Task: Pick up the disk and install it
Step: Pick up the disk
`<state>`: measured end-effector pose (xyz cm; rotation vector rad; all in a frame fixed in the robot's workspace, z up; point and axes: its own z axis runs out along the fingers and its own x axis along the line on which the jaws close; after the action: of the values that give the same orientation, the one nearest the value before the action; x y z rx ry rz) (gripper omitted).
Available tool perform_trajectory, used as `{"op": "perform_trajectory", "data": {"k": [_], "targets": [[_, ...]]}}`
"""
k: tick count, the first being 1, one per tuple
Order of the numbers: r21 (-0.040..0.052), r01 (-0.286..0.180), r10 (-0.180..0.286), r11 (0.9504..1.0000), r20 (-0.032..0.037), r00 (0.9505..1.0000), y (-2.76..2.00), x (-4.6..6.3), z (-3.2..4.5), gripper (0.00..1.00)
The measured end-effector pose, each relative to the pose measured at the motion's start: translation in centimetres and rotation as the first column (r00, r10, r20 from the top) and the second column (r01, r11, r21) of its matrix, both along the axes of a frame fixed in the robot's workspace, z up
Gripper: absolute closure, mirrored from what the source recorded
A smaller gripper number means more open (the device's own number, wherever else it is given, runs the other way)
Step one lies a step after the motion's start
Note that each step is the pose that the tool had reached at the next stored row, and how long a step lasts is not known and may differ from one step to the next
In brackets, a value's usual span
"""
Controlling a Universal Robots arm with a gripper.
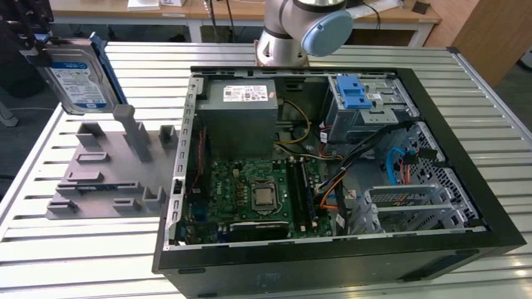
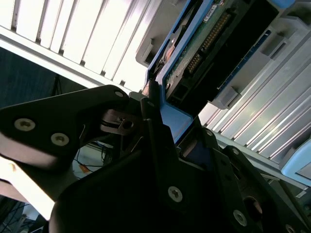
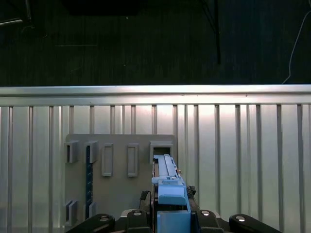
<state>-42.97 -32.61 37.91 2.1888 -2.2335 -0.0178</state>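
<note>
The disk (image 1: 79,78) is a silver hard drive with a blue-and-white label in a blue carrier. It hangs upright and slightly tilted at the exterior view's far left, just above the grey holder (image 1: 112,168). My dark gripper (image 1: 37,45) is shut on its upper edge. In the second wrist view the disk (image 2: 214,43) shows its circuit-board side, with a finger (image 2: 151,121) pressed along the blue carrier. The first wrist view shows the disk (image 3: 167,182) edge-on over the holder (image 3: 121,145), with the gripper (image 3: 167,218) clamped around it.
The open computer case (image 1: 465,249) lies at the middle of the slatted metal table (image 1: 499,124). Inside are a grey power supply (image 1: 241,112), a motherboard (image 1: 249,193) and a drive cage with a blue latch (image 1: 353,96). The arm's base (image 1: 291,31) stands behind the case.
</note>
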Motion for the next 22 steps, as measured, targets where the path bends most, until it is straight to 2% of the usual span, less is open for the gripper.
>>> {"op": "perform_trajectory", "data": {"k": [9, 22], "targets": [[0.0002, 0.0, 0.0, 1.0, 0.001, 1.0, 0.0, 0.0, 0.26, 0.64], [0.0002, 0.0, 0.0, 1.0, 0.0026, 1.0, 0.0, 0.0, 1.65, 0.64]]}}
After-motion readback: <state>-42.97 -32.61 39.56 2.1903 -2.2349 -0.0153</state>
